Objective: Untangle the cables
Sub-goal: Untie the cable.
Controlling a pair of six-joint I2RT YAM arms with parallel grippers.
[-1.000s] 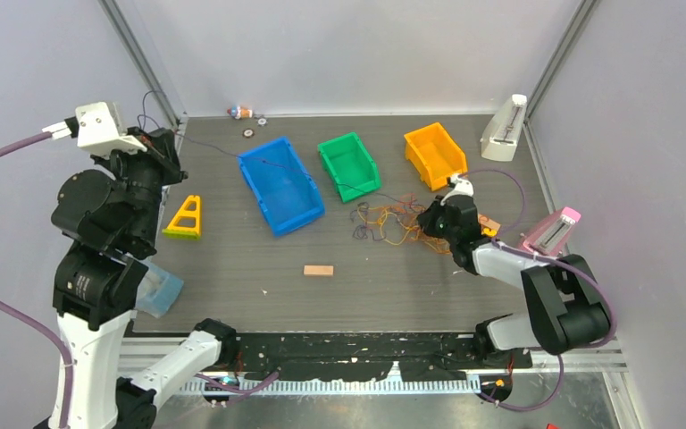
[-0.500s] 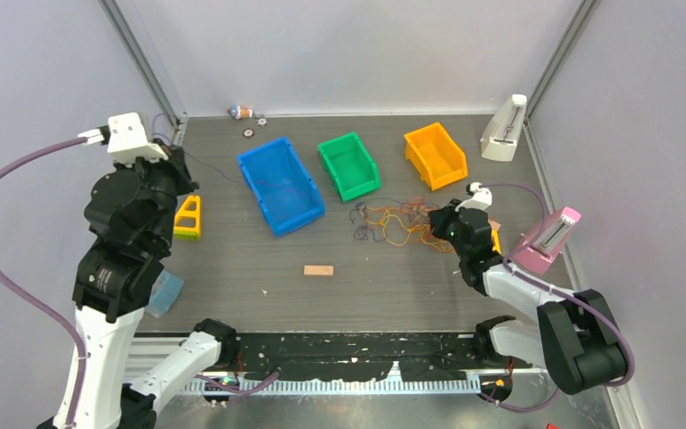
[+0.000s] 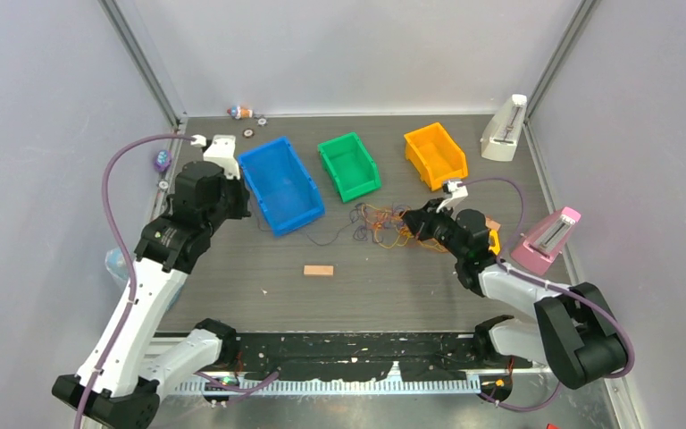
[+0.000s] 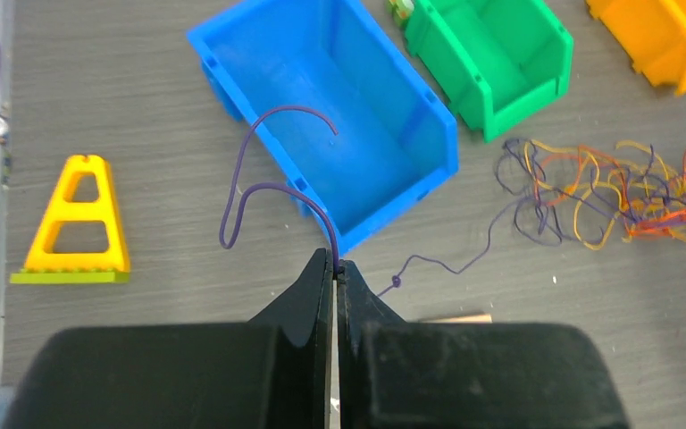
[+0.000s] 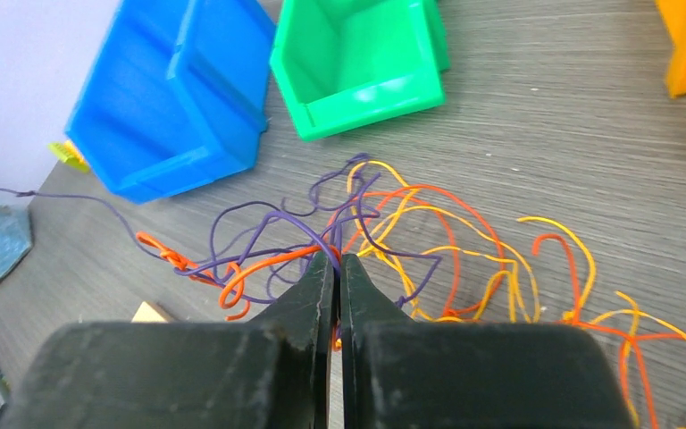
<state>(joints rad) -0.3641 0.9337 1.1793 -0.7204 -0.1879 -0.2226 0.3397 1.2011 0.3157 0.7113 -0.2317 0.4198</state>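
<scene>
A dark, wood-grained table is seen from above. Three open bins are set across its far half: a blue bin on the left, a green bin in the middle and an orange bin on the right. The tangle of cables, in orange, yellow, red and purple, is spread on the table in front of the green and orange bins. The right gripper is pressed closed above the tangle's middle, with orange and purple loops pinched at its tips. The left gripper is closed in the air beside the blue bin's left side. A yellow triangular frame is laid flat to the left of the blue bin. A small wooden block is seen near the table's middle. A single purple strand is clamped in the left fingers: one end is looped up over the blue bin, and the other is trailed across the table to the tangle.
</scene>
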